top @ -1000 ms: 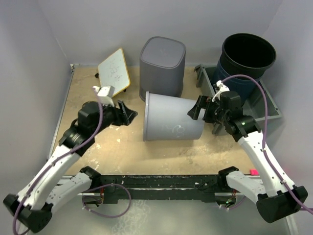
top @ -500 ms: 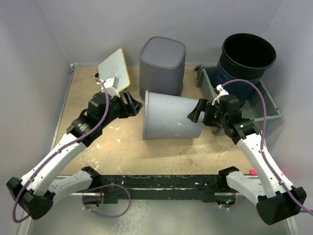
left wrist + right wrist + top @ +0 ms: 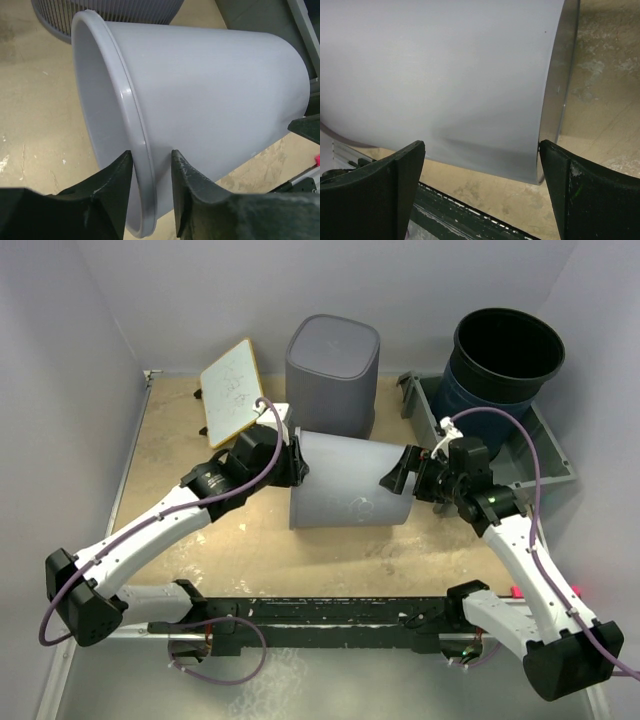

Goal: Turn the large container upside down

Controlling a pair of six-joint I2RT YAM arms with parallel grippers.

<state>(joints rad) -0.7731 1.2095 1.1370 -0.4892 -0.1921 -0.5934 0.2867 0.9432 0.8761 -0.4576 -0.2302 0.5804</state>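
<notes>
The large container is a light grey bucket [image 3: 350,490] lying on its side mid-table, mouth to the left and base to the right. My left gripper [image 3: 297,462] is at the mouth. In the left wrist view its fingers [image 3: 151,160] straddle the bucket's rim [image 3: 142,165], one inside and one outside, with a small gap left. My right gripper [image 3: 400,472] is wide open at the base end. In the right wrist view [image 3: 480,150] the bucket's wall [image 3: 445,75] fills the space between the fingers, and the right fingertip [image 3: 550,155] sits at the base edge.
A dark grey ribbed bin [image 3: 333,370] stands just behind the bucket. A dark bucket [image 3: 505,350] stands in a grey tray [image 3: 555,465] at the back right. A small whiteboard [image 3: 232,390] leans at the back left. Walls close in on three sides.
My left arm has moved slightly to the right, and its fingers now straddle the bucket's rim. The bucket shifted slightly. The right gripper stayed at the base end.
</notes>
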